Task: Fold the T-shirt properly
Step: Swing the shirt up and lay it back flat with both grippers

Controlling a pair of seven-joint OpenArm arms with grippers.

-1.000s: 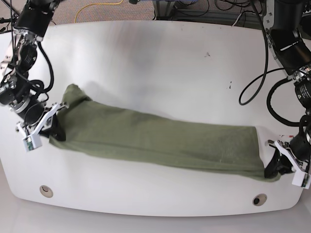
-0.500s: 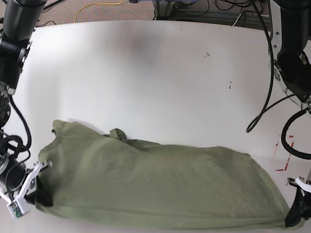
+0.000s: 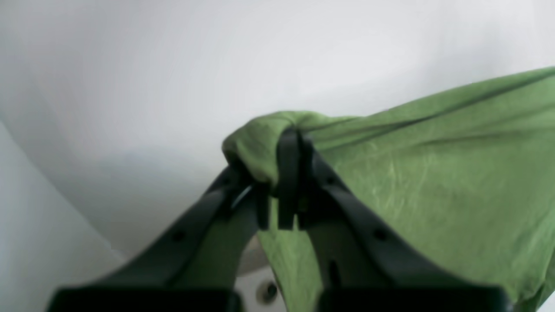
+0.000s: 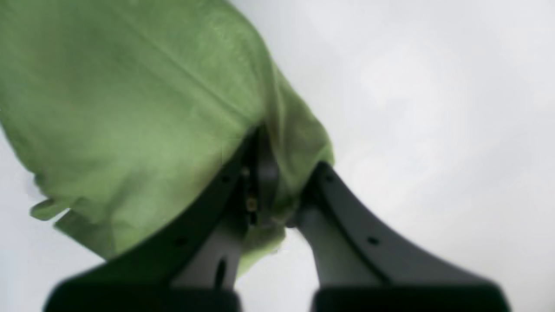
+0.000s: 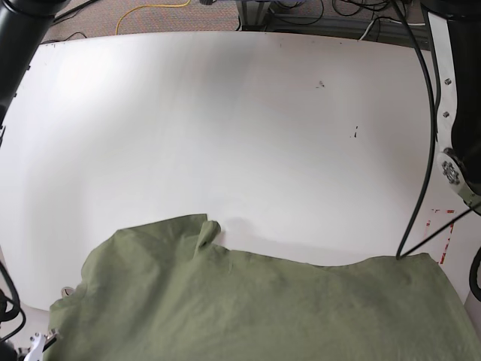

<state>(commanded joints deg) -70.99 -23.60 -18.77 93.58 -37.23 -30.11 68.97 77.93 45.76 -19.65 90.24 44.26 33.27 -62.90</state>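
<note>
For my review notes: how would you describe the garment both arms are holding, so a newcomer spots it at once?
Start at the white table; along its near edge hangs the T-shirt, a large olive-green cloth without print. The left gripper and right gripper each pinch a bunched corner. It is the only soft, coloured thing there.

T-shirt [image 5: 255, 308]: lower part cut off by the base view's bottom edge; hem and both held corners out of frame there. Left wrist view: cloth runs off the right edge. Right wrist view: cloth runs off the top and left edges, soft and blurred.

Left gripper [image 3: 288, 182]: fingertips buried in bunched cloth; base blurred.

Right gripper [image 4: 277, 190]: pinch point partly covered by fabric; whole view blurred.

Table [image 5: 225, 113]: near edge hidden under the T-shirt.
</note>
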